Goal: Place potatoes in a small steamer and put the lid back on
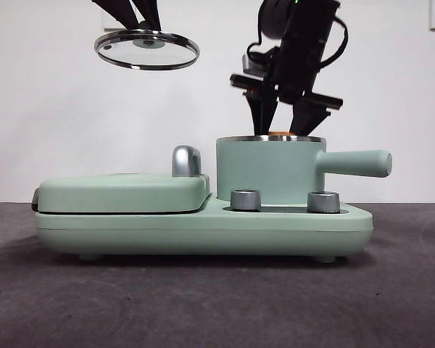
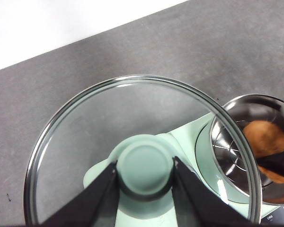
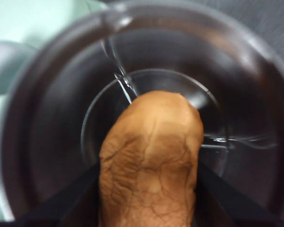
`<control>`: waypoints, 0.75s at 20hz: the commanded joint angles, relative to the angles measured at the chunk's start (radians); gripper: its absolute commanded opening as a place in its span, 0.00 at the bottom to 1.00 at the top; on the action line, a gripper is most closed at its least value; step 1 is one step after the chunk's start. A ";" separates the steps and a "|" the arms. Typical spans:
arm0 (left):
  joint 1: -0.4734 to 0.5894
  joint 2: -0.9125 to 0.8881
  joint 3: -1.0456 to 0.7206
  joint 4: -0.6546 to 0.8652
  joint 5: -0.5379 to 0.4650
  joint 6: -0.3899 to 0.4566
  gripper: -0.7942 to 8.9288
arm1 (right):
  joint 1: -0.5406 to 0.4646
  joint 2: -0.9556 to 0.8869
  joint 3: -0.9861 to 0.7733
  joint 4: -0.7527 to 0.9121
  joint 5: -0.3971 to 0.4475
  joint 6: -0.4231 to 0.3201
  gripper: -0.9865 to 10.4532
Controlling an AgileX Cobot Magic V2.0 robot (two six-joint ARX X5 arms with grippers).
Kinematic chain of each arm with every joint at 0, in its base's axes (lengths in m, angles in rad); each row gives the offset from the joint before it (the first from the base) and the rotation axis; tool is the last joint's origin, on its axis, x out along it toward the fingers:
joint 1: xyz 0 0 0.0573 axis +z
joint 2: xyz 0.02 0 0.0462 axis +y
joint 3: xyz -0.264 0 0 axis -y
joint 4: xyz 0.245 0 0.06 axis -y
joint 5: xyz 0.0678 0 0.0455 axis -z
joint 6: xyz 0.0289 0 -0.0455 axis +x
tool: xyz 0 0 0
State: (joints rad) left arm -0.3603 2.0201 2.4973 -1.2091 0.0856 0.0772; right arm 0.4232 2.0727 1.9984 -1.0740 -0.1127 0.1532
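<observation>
My left gripper (image 1: pixel 140 20) is shut on the mint-green knob (image 2: pixel 145 176) of the clear glass lid (image 1: pixel 147 49) and holds it high in the air, left of the steamer. The lid (image 2: pixel 99 123) fills the left wrist view. The small mint-green steamer (image 1: pixel 270 172) stands on the right of the cooker base, its side handle (image 1: pixel 357 163) pointing right. My right gripper (image 1: pixel 279 116) reaches down into its mouth, shut on the orange-brown potato (image 3: pixel 151 156), which hangs inside the steel bowl (image 3: pixel 47 118). Only the potato's top (image 1: pixel 279 133) shows at the rim in the front view.
The flat mint-green griddle cover (image 1: pixel 123 192) with its chrome handle (image 1: pixel 186 161) lies left of the steamer on the same base (image 1: pixel 203 228). Two steel dials (image 1: pixel 246 200) (image 1: pixel 323 201) sit on the base's front. The table (image 1: pixel 217 304) is dark grey.
</observation>
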 commanded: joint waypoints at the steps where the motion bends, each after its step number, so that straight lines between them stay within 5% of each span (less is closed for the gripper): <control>1: -0.006 0.000 0.035 0.020 0.007 -0.011 0.09 | 0.002 0.024 0.026 0.004 -0.003 -0.013 0.26; 5: -0.006 0.000 0.034 0.020 0.007 -0.012 0.09 | 0.002 0.023 0.033 0.006 -0.003 -0.011 0.49; 11: -0.006 0.000 0.034 0.016 0.008 -0.023 0.09 | 0.007 -0.039 0.171 -0.162 -0.002 -0.026 0.50; 15: -0.006 0.000 0.033 0.013 0.008 -0.036 0.09 | 0.016 -0.151 0.174 -0.335 0.075 -0.030 0.50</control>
State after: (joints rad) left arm -0.3607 2.0201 2.4973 -1.2156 0.0864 0.0544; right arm 0.4313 1.9045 2.1445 -1.3422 -0.0395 0.1333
